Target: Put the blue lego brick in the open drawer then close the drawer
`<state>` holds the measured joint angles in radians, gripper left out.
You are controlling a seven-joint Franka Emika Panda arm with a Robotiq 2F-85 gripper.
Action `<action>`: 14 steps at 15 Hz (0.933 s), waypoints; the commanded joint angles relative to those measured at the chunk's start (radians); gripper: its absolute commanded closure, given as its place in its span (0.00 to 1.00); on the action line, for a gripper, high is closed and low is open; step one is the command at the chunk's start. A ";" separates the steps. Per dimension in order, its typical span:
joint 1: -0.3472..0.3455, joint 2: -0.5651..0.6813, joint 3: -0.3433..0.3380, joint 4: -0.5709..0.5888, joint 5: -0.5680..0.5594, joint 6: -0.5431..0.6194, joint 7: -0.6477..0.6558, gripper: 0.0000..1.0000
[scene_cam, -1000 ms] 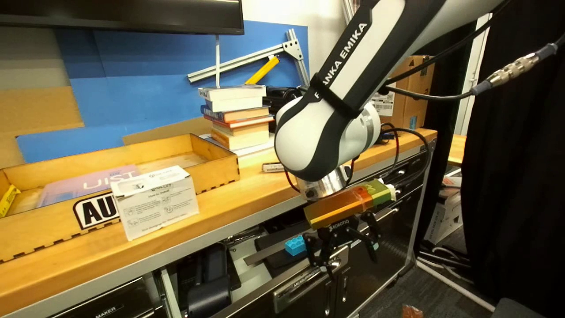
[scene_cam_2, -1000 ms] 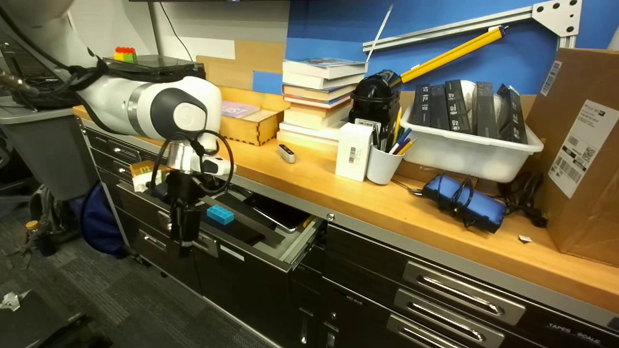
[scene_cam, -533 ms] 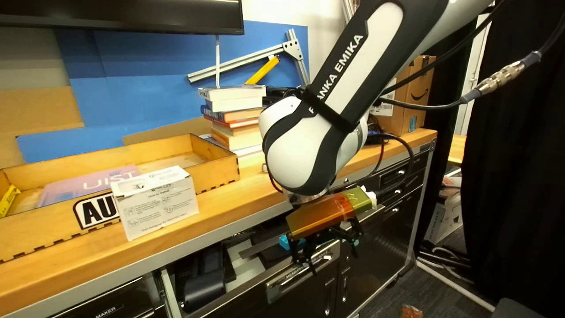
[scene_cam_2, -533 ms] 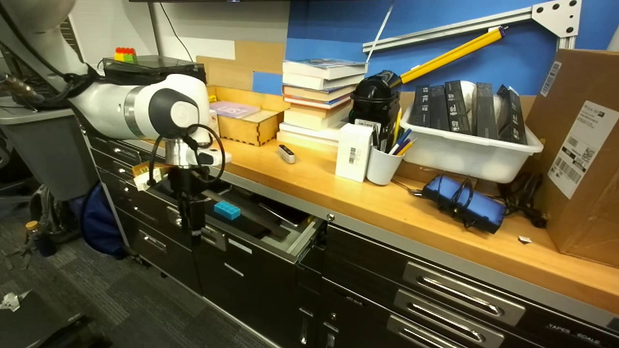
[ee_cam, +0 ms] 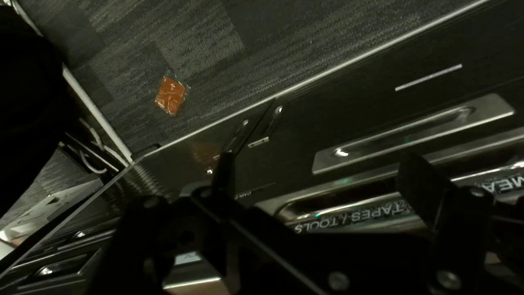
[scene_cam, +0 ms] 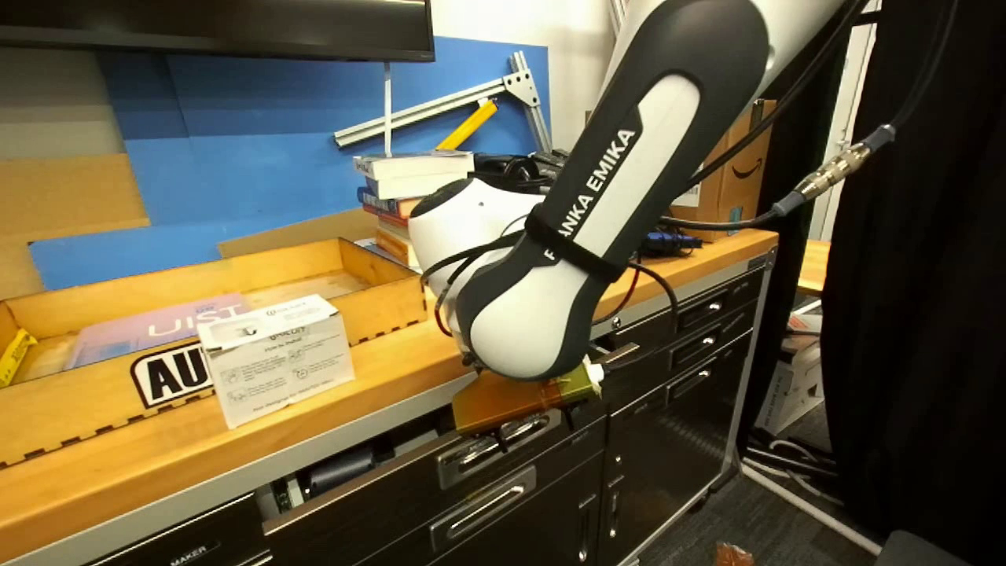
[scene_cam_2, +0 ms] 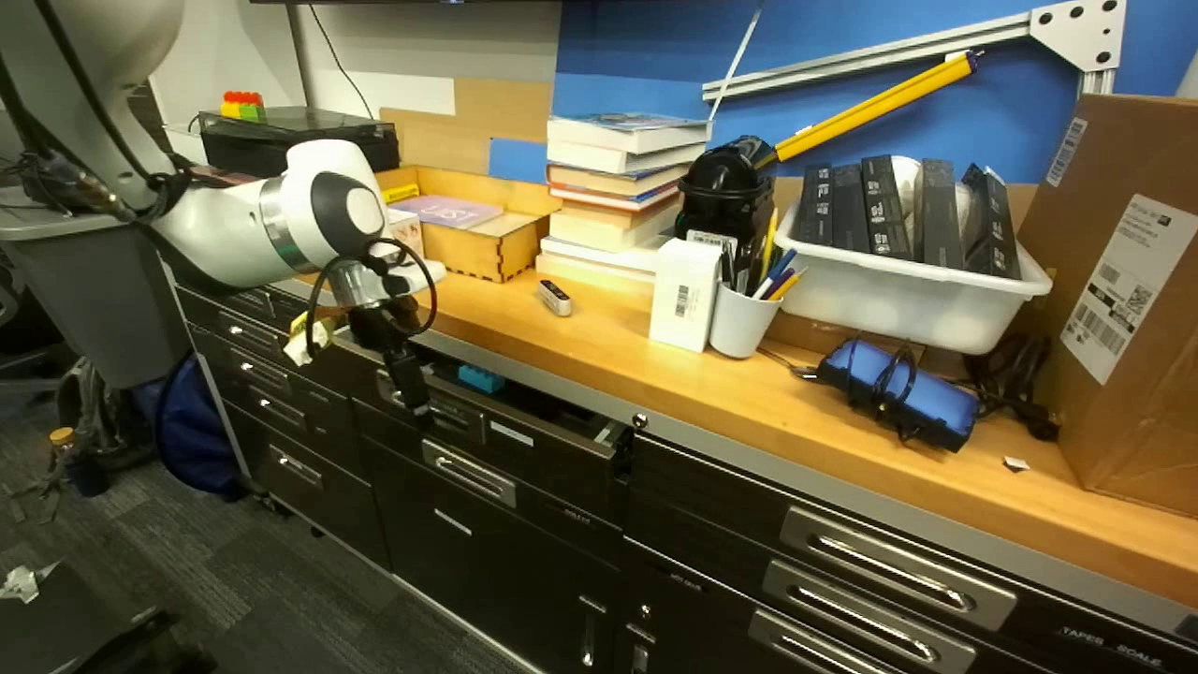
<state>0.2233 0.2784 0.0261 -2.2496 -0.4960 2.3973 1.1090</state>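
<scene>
The blue lego brick (scene_cam_2: 481, 378) lies inside the open drawer, near its front panel (scene_cam_2: 552, 454), in an exterior view. It is hidden in the wrist view and behind the arm in an exterior view. The drawer (scene_cam: 369, 503) stands partly out, with a narrow gap under the worktop. My gripper (scene_cam_2: 416, 410) is at the drawer's front, by its silver handle. In the wrist view my gripper (ee_cam: 323, 176) has its fingers wide apart with nothing between them, and the drawer's handle (ee_cam: 348, 209) lies behind the gap. Whether a finger touches the drawer front, I cannot tell.
The wooden worktop edge (scene_cam_2: 562, 365) runs just above the drawer. A lower drawer handle (scene_cam: 487, 507) sits below. A white box (scene_cam: 275, 362) and a wooden tray (scene_cam: 385, 310) stand on the worktop. An orange packet (ee_cam: 171, 96) lies on the floor.
The drawer has slid inward toward the cabinet, and the brick in it has moved along. My gripper has moved toward the cabinet with the drawer front, and the wrist has tilted.
</scene>
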 commanded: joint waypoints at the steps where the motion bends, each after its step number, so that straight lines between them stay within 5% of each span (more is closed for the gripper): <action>1: 0.052 0.071 -0.052 0.089 -0.134 0.069 0.175 0.00; 4: 0.081 0.101 -0.076 0.137 -0.270 0.076 0.312 0.00; 8: 0.068 0.083 -0.051 0.129 -0.307 0.059 0.379 0.00; 13: 0.011 -0.063 0.013 0.045 -0.142 -0.009 0.175 0.00; 14: -0.068 -0.090 0.116 0.020 -0.074 -0.054 0.076 0.00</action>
<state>0.2700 0.3110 0.0017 -2.1715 -0.7060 2.4226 1.3824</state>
